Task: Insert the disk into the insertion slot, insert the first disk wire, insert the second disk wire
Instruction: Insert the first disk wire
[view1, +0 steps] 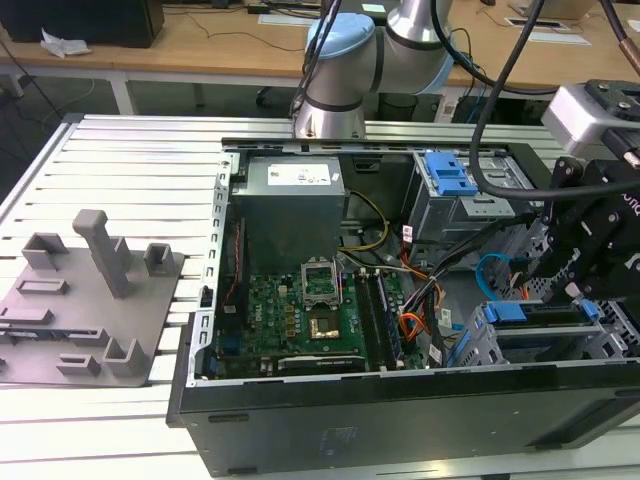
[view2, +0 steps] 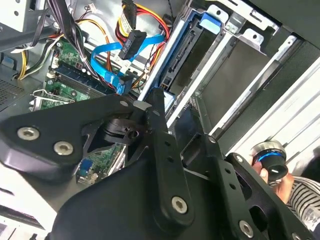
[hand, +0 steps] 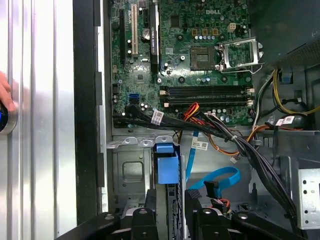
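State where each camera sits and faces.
Exterior view: off the arm, looking down into the open case; arm and gripper show.
First wrist view: wrist-mounted, looking past the gripper at disk and motherboard.
Second wrist view: wrist-mounted, slanting across gripper linkage toward the insertion slot.
Both wrist views share the second disk wire.

Arm (view1: 410, 45) was silver-grey tube with light-blue joint caps (view1: 335, 40). Gripper (hand: 172, 226) all matte black, flat linkage plates with silver screw heads (view2: 179, 204). Thick black cables (view1: 497, 90) ran off the wrist, pale grey housing (view1: 585, 110) alongside.

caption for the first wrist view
Gripper at the blue-framed disk in the insertion slot, second disk wire curling beside it
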